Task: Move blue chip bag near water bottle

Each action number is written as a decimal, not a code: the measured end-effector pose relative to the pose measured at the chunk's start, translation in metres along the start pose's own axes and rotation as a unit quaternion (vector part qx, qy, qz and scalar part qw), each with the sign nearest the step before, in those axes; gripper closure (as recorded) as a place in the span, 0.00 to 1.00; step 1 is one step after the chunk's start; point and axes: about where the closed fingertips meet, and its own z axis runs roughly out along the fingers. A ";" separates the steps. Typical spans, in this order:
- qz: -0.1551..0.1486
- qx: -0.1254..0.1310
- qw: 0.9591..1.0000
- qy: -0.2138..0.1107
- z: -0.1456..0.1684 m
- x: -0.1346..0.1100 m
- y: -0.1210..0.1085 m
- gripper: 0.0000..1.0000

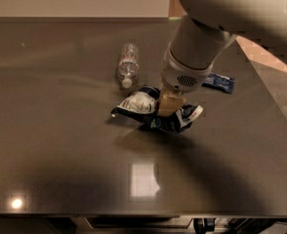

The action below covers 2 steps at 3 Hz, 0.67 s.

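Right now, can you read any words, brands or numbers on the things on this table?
The blue chip bag, gripped by the hand at mid-table: white printed panels, too blurred to read.
The water bottle: reddish label band, too small to read.
The small blue wrapper farther right: white marks, unreadable.
No legible text anywhere.
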 end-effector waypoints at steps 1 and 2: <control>-0.004 0.003 1.000 -0.001 0.006 -0.011 -0.037 1.00; 0.004 -0.001 1.000 0.000 0.019 -0.011 -0.066 0.82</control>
